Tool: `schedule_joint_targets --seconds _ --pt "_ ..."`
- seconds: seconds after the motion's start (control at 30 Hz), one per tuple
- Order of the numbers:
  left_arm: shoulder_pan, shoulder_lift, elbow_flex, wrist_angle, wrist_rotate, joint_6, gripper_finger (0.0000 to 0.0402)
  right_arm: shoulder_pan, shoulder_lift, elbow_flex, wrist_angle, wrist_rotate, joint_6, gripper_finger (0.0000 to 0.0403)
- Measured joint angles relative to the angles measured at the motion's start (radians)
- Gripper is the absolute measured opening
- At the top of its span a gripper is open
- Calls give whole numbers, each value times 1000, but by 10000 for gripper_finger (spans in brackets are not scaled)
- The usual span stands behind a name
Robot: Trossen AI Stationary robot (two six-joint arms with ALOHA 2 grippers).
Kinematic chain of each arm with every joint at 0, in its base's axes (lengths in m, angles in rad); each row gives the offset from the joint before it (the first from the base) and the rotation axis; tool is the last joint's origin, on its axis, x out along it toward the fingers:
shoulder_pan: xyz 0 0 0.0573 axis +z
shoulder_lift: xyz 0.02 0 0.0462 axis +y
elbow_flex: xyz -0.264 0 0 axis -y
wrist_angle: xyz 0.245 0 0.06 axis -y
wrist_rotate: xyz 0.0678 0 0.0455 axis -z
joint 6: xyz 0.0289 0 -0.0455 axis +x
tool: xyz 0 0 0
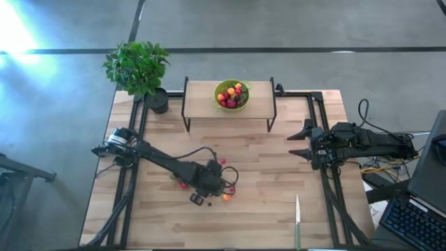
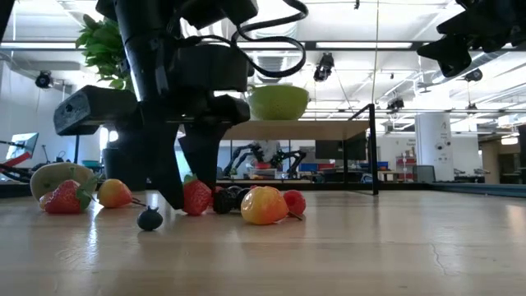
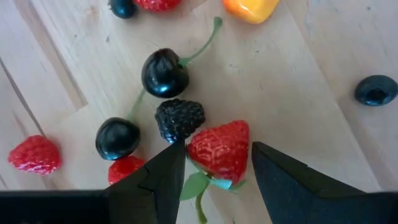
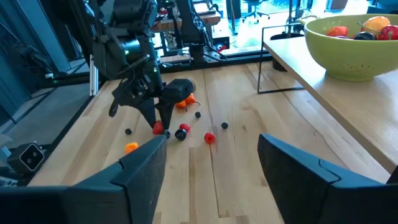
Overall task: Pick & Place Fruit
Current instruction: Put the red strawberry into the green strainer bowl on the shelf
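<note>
1. My left gripper [image 3: 214, 171] is down at the table [image 1: 265, 160], in the lower middle of the high view. Its fingers stand on both sides of a red strawberry [image 3: 221, 149]. They look very near it, but I cannot tell if they already press it.
2. The strawberry lies in the lower middle of the left wrist view, with a blackberry [image 3: 179, 118] touching it and two dark cherries [image 3: 163, 73] a little higher in the frame.
3. More small fruit lies around my claw, for example an orange piece [image 2: 263, 205] in the centre of the low view.
4. I judge this strawberry is light, stiff and a little slippery. I would take it across its wide body, not at the green leaf [image 3: 199, 185].
5. The lime-green bowl [image 1: 232, 95] stands on the raised shelf [image 1: 202, 94], upper middle of the high view, already holding some fruit.
6. My right gripper [image 1: 298, 143] waits with its fingers apart at the right side of the high view, holding nothing.
</note>
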Motion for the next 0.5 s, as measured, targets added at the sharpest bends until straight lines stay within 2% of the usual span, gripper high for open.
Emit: schedule_joint_targets --seconds 0.5 --pt "0 -3 -58 76 15 -2 186 0 0 0 0 0 0 219"
